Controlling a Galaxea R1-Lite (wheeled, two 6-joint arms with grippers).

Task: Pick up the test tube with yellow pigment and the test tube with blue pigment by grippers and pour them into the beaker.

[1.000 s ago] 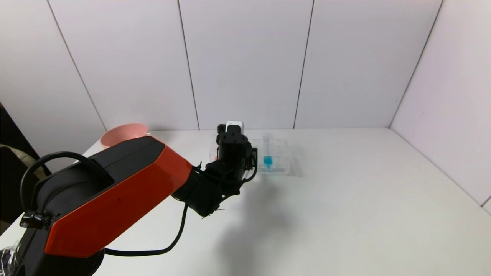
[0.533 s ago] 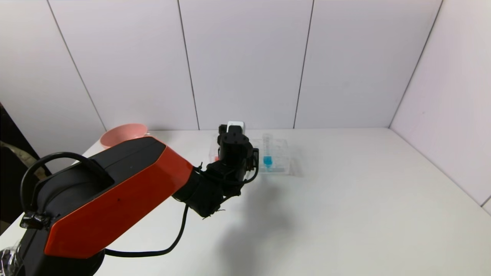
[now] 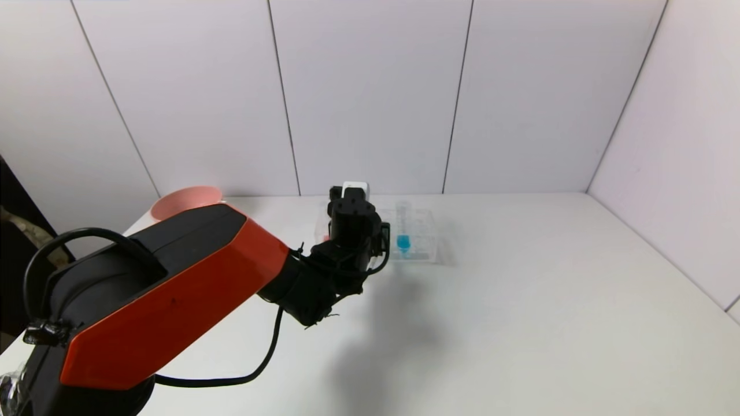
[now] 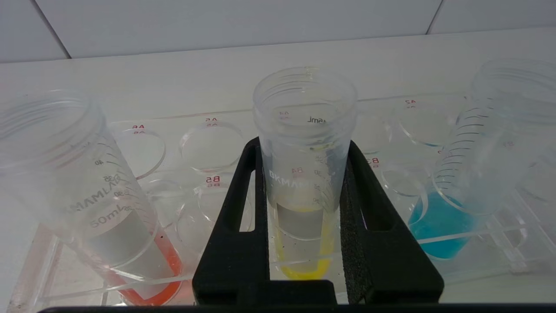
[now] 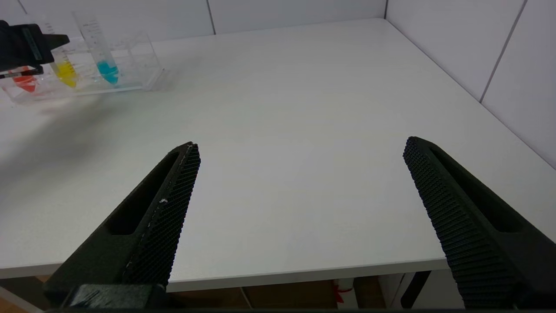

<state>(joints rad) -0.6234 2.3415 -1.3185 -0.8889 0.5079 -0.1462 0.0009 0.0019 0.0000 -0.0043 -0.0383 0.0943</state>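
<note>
The left gripper [image 4: 304, 182] is clamped on the yellow-pigment tube [image 4: 302, 174], which stands in the clear rack [image 4: 208, 143] between the red-orange tube [image 4: 87, 187] and the leaning blue-pigment tube [image 4: 473, 161]. A crooked lift could snag the rack or knock a neighbour. The right gripper [image 5: 299, 208] hangs spread wide, well apart. The beaker seems out of sight

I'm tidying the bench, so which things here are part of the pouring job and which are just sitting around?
Job:
yellow tube, clamped in the left gripper
blue tube
right gripper, open, parked away from the rack

Lying about:
red-orange tube
clear rack
pink bowl

The beaker is not visible.
</note>
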